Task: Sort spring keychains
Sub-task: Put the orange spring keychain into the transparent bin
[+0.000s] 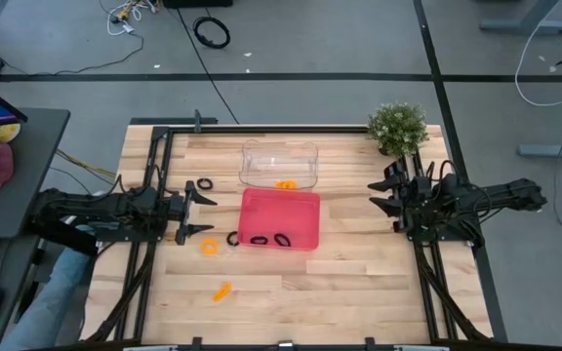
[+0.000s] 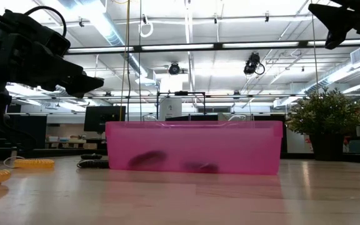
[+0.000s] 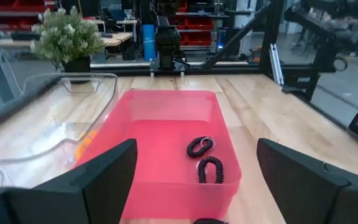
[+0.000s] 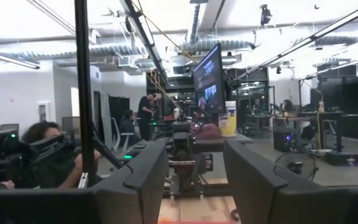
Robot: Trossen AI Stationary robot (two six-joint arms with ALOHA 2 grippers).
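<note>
— Sorting's partway: two black spring keychains (image 3: 202, 158) sit in the pink tray (image 1: 279, 219) ahead of my left gripper (image 1: 203, 214), jaws wide apart, empty.
— Left?
— Strays on the table (image 1: 359, 283); right gripper (image 1: 386, 193) idle, jaws part-open.

Wooden table (image 1: 359, 268), pink tray (image 1: 305, 210), clear bin (image 1: 279, 148), plant (image 1: 398, 127), loose keychains (image 1: 209, 247)

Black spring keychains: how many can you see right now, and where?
4. Two lie in the pink tray: and. One is on the table by the tray's left wall. One is left of the clear bin. Others may be hidden.
</note>
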